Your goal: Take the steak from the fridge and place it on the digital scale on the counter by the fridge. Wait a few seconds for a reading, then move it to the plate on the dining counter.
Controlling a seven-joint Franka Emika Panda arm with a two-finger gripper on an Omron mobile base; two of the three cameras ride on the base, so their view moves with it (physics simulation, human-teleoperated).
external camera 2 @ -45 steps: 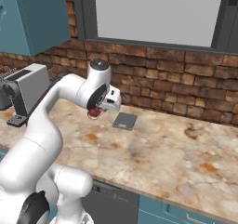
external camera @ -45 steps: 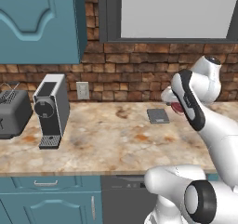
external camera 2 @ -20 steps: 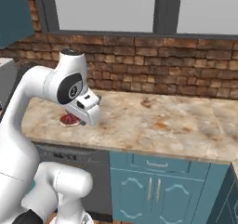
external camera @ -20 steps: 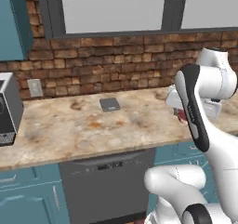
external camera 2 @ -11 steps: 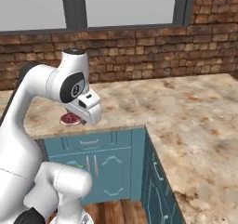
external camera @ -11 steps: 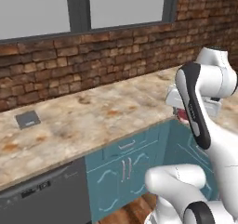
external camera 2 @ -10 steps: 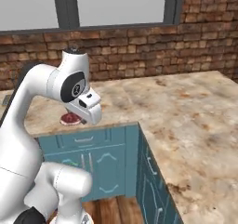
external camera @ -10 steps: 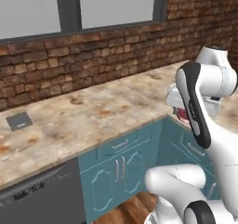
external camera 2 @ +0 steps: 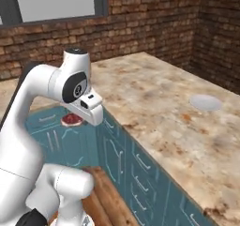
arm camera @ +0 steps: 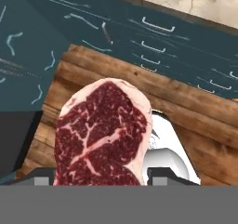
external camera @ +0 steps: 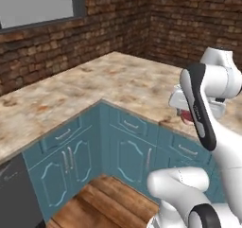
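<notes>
Gripper (arm camera: 100, 179) is clamped on the steak (arm camera: 101, 134); in the hand view we see the meat filling the gap between the two dark finger tips, red marbled face with a pale fat rim toward the camera. Jaws are closed only as far as the slab allows.

We see the steak (external camera 2: 71, 119) in the right base view as a small reddish disc tucked under the white hand, left of the wrist block, hanging over the floor gap and in front of the teal cabinet fronts (external camera 2: 51, 136), not over any stone top. In the left base view a sliver of red (external camera: 185, 117) peeks out behind the dark forearm, at the near edge of the stone.

Below the steak in the hand view: wooden plank floor (arm camera: 204, 121) and teal cabinet doors (arm camera: 153, 37) with pale handles, a strip of beige stone at the far top right.

Counter (external camera: 52, 97) runs along the brick wall (external camera: 113, 19) on the left, then turns a corner. The broad beige mottled dining counter (external camera 2: 168, 117) stretches to the right and near side in the right base view. A pale round plate (external camera 2: 205, 101) sits on it far right, well apart from the steak and gripper.

Window (external camera 2: 56, 2) is in the far brick wall, upper left. A dark dishwasher panel (external camera: 14, 194) shows at the lower left edge of the left base view.
</notes>
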